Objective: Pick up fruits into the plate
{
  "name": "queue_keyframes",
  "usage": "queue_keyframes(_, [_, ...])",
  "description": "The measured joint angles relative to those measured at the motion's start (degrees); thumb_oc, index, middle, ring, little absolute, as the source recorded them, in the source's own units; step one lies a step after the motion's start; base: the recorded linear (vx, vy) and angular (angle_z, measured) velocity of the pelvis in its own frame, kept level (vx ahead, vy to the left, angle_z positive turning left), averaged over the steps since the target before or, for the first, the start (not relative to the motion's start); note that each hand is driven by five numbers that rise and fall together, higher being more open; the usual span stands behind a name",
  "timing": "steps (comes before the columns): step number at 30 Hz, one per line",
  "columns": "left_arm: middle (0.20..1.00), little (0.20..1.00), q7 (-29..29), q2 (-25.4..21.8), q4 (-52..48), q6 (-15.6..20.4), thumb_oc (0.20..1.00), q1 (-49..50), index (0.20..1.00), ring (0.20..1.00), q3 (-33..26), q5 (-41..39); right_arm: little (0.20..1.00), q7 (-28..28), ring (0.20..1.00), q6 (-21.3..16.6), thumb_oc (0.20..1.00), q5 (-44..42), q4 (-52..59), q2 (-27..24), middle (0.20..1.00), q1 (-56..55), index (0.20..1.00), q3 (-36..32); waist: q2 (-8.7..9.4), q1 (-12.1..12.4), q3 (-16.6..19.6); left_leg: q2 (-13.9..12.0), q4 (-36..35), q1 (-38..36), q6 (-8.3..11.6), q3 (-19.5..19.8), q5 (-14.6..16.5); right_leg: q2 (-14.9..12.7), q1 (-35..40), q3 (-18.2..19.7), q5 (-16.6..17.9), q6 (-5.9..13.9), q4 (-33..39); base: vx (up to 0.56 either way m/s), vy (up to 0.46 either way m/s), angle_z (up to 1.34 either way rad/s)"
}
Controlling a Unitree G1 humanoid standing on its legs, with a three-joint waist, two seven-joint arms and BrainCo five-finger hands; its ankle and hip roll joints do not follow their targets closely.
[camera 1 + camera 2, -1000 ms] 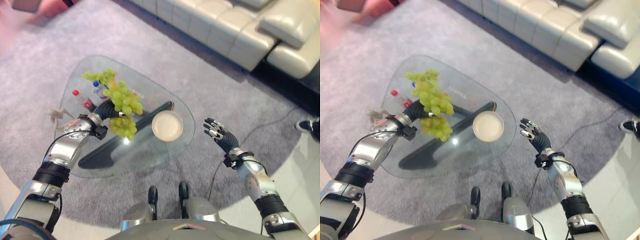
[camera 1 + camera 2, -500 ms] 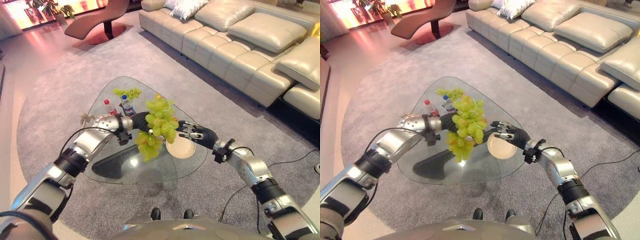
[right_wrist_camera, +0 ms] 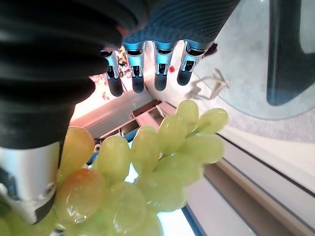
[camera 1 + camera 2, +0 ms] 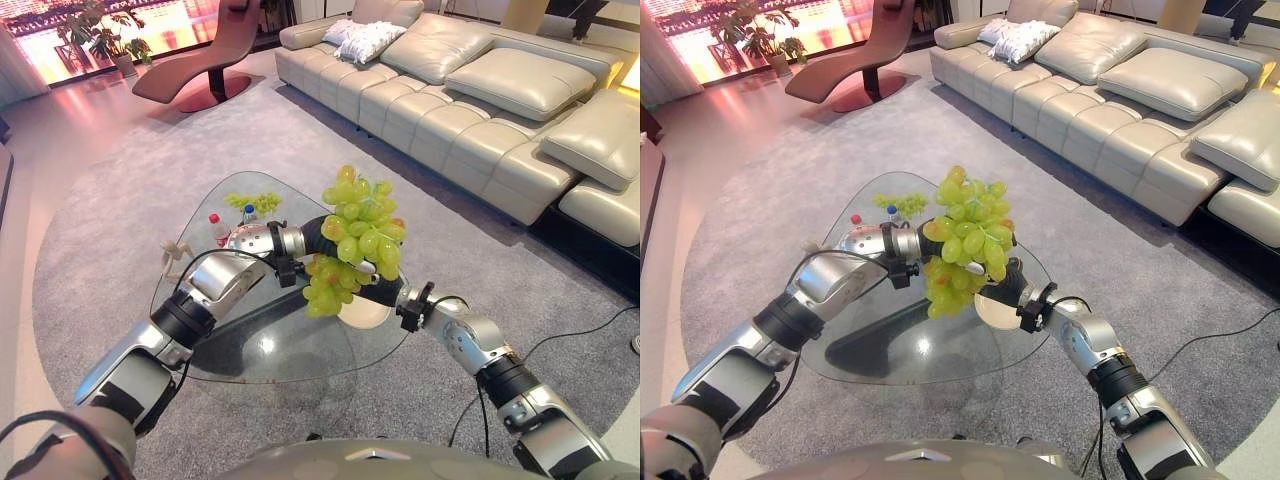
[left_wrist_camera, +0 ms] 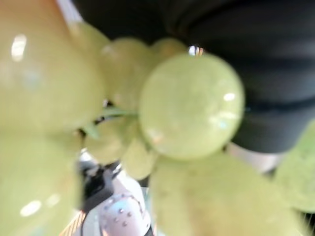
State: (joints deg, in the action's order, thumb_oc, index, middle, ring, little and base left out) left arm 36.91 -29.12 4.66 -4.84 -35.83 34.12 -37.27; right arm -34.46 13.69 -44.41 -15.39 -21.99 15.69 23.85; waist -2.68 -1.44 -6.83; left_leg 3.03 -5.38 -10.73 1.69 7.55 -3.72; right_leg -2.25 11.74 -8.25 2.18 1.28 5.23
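A big bunch of green grapes (image 4: pixel 358 235) hangs in the air above the glass table (image 4: pixel 300 350), and my left hand (image 4: pixel 312 235) is shut on it from the left. The grapes (image 5: pixel 189 105) sit right against the lens in the left wrist view. My right hand (image 4: pixel 378 292) reaches in under the bunch from the right, well above the white plate (image 4: pixel 368 315). Its fingers (image 3: pixel 160 73) are straight and open, with the grapes (image 3: pixel 147 167) hanging close beside them. A smaller grape bunch (image 4: pixel 253 202) lies on the table's far side.
Two small bottles (image 4: pixel 216 226) (image 4: pixel 249 214) stand on the table's left part, and a small beige figure (image 4: pixel 172 252) sits at its left edge. A cream sofa (image 4: pixel 480 100) runs along the far right; a lounge chair (image 4: pixel 200 70) stands far back on the grey rug.
The camera has tilted up. My left hand has raised the grape bunch and carried it right, over the plate. My right hand came in from the right side to under the bunch.
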Motion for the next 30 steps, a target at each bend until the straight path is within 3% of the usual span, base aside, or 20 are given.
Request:
queue_keyframes(6, [0.200, 0.200, -1.44, -0.55, -1.07, 0.00, 0.200, -0.56, 0.200, 0.200, -0.03, -1.14, 1.000, -1.29, 1.000, 0.00, 1.000, -2.21, 0.00, 0.97, 1.000, -0.02, 1.000, 1.21, -0.01, 0.00, 0.01, 0.00, 0.00, 0.02, 0.32, -0.14, 0.23, 0.00, -0.08, 0.14, 0.00, 0.00, 0.00, 0.00, 0.000, 0.00])
queue_keyframes(18, [0.200, 0.200, -1.55, -3.99, -1.20, 0.00, 0.200, -0.52, 0.200, 0.200, -0.36, -1.26, 1.000, -9.27, 1.000, 1.15, 1.000, -12.60, 0.10, 2.66, 1.000, -4.12, 1.000, 1.85, -0.48, 0.16, 0.29, -0.04, -0.02, 0.19, 0.40, -0.49, 0.40, 0.02, -0.37, 0.50, -0.01, 0.00, 0.00, 0.00, 0.000, -0.01])
queue_keyframes(30, [0.200, 0.200, -1.23, -5.65, -1.15, -0.04, 0.200, 3.58, 0.200, 0.200, -6.39, -4.34, 1.000, -14.91, 1.000, 1.05, 1.000, -17.63, 0.40, 2.44, 1.000, -6.93, 1.000, -1.04, -1.63, 0.04, 0.99, -0.07, -0.02, 0.47, 0.36, -0.74, 0.45, 0.05, -0.82, 0.84, -0.02, 0.00, 0.01, -0.01, -0.004, -0.01])
